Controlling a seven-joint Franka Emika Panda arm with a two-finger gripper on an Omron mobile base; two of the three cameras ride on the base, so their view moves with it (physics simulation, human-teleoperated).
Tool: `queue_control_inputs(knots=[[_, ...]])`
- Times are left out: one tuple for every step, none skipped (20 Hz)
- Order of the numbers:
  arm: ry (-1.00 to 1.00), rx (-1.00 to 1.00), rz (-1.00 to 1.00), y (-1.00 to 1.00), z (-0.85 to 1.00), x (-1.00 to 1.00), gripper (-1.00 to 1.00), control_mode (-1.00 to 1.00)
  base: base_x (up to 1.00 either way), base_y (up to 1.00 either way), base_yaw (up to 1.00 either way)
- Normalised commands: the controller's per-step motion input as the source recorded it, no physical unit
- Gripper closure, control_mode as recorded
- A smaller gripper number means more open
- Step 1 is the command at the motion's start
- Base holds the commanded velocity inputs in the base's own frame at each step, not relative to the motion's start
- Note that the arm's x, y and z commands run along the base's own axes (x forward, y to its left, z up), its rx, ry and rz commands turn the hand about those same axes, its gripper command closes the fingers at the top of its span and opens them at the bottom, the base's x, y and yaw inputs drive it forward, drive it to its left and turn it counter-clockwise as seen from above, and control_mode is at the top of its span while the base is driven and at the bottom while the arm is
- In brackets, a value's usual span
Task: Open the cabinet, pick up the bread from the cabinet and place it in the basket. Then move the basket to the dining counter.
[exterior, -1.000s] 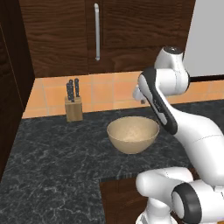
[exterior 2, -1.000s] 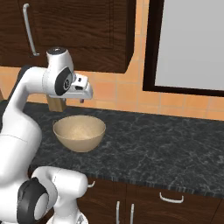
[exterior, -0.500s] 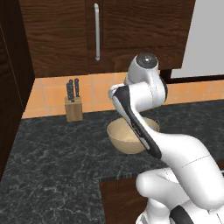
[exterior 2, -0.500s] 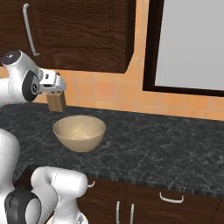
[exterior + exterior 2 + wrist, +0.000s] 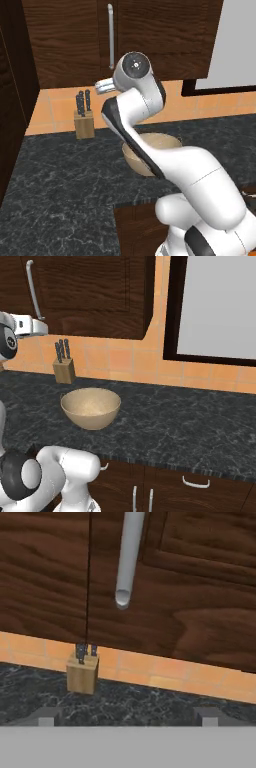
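The dark brown cabinet (image 5: 70, 40) hangs above the counter with its door shut. Its silver bar handle (image 5: 110, 35) runs vertically, and its lower end (image 5: 123, 598) sits just above centre in the hand view. My gripper (image 5: 103, 86) is raised below that end, a little short of the door, and stands open; the fingertips (image 5: 47, 716) are wide apart with nothing between them. The tan basket (image 5: 91, 407) rests empty on the black counter, partly hidden behind my arm in the left base view (image 5: 162, 144). The bread is hidden. The dining counter is out of view.
A wooden knife block (image 5: 84, 125) stands against the orange tiled wall, left of the basket and below my gripper. The black speckled counter (image 5: 180, 426) stretches right under a large pale panel (image 5: 220, 306). Low brown doors with silver handles (image 5: 195, 483) sit under it.
My arm has swung from above the basket to the left and upward, bringing the gripper close beneath the cabinet handle. The basket has stayed put.
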Motion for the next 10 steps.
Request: queue_control_inputs(knots=[[-0.11,-0.03,0.03,0.65,1.0,0.45,-1.0,-1.0,0.0,0.0,0.0],[-0.13,-0.02,0.04,0.6,0.92,0.58,-1.0,-1.0,0.0,0.0,0.0],[-0.14,0.0,0.05,0.45,0.87,0.69,-1.0,-1.0,0.0,0.0,0.0],[-0.14,0.0,0.03,0.23,0.8,0.75,-1.0,-1.0,0.0,0.0,0.0],[-0.09,0.0,0.01,0.01,0.77,0.74,-1.0,-1.0,0.0,0.0,0.0],[-0.04,0.0,0.0,0.0,0.84,0.61,-1.0,-1.0,0.0,0.0,0.0],[0.0,0.0,0.0,0.0,0.69,0.6,-1.0,-1.0,0.0,0.0,0.0],[0.0,0.0,0.0,0.06,0.27,0.72,-1.0,-1.0,0.0,0.0,0.0],[0.01,0.0,0.0,0.0,0.0,0.88,-1.0,-1.0,0.0,0.0,0.0],[0.0,0.0,0.0,0.0,0.0,0.92,-1.0,-1.0,0.0,0.0,0.0]])
